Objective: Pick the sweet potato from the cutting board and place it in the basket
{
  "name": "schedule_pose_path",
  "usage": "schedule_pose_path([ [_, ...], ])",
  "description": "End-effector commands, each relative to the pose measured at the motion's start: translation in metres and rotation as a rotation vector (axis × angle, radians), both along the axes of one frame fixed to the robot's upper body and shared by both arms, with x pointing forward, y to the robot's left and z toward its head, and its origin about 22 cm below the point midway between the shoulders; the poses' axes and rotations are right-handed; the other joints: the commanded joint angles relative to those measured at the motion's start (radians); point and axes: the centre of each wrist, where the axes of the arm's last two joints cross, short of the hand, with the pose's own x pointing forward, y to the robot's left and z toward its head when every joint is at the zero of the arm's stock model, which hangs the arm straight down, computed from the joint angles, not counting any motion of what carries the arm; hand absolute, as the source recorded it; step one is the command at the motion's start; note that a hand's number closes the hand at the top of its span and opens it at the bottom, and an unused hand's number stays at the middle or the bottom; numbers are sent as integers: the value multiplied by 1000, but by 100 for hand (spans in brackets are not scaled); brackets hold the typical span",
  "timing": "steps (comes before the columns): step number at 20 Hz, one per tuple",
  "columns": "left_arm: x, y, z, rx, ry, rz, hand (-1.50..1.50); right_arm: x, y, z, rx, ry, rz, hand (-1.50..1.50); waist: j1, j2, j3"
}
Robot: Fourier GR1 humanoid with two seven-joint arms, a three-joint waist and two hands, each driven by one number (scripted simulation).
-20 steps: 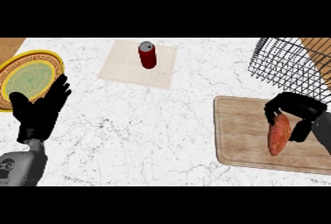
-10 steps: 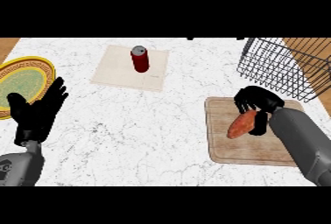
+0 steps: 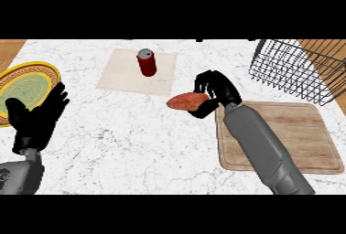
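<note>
Right hand (image 3: 215, 93) has swung left off the cutting board (image 3: 297, 137), fingers curled round the sweet potato (image 3: 187, 101), now over bare counter (image 3: 135, 137) left of the board. Basket (image 3: 297, 68) sits back right, well apart. Left hand (image 3: 37, 119) rests open, fingers up, overlapping the yellow plate (image 3: 24, 84).

Even, bright light falls from above on the white marbled counter top (image 3: 135, 141), with no glare or hot spots. Shadows are faint: none shows under the grey right forearm (image 3: 260, 141) on the pale wooden cutting board (image 3: 304, 137). The black wire basket (image 3: 297, 68) looks skewed near the upper right edge.
</note>
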Motion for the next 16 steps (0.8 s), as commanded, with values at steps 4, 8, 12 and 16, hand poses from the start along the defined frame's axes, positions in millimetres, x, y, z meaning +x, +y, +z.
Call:
schedule_pose_path([
  [4,0,-2,-1,-1,-12,1,0,-9,70,99,172,-216,-240,150,-2,5,6],
  [8,-10,7,-6,-4,-4,10,0,-24,96,158,131,-265,-338,150,-5,7,5],
  [12,2,2,12,1,-19,13,0,-51,102,190,75,-276,-434,150,-7,19,9],
  [16,7,-5,12,-5,-43,-14,0,-46,80,245,11,-330,-550,150,26,37,9],
])
